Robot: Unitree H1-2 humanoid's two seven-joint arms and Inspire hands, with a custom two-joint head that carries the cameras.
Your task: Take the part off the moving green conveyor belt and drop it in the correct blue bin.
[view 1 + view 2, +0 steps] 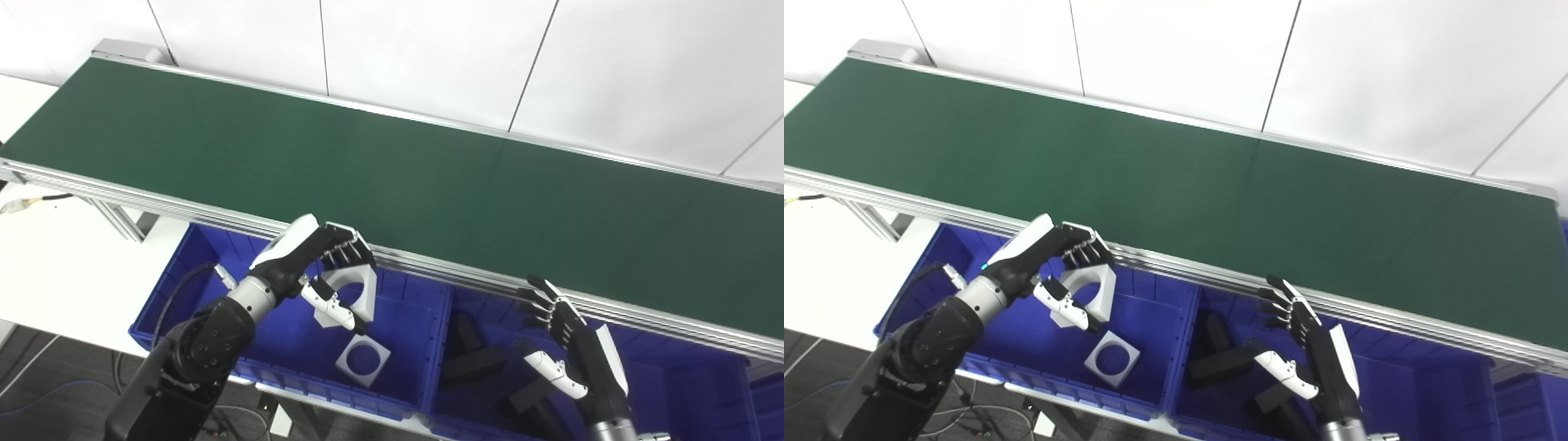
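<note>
- Left hand (pixel 312 257) clamped on white part (pixel 355 291), thumb under, fingers over top; held above left bin (pixel 184 269).
- 2nd white part (pixel 362 359) lies flat on that bin's floor, w/ round hole.
- Right hand (pixel 576 343) holds nothing, fingers spread, over right bin (pixel 674 392) w/ black parts (pixel 474 361).
- Belt (pixel 392 165) bare.

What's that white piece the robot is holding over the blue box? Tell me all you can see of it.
The white part is a flat block, plastic-looking, with a large round hole through it. The left hand grips it, fingers over its top edge and thumb below. It hangs tilted above the left blue bin, over a similar white piece lying inside.
</note>
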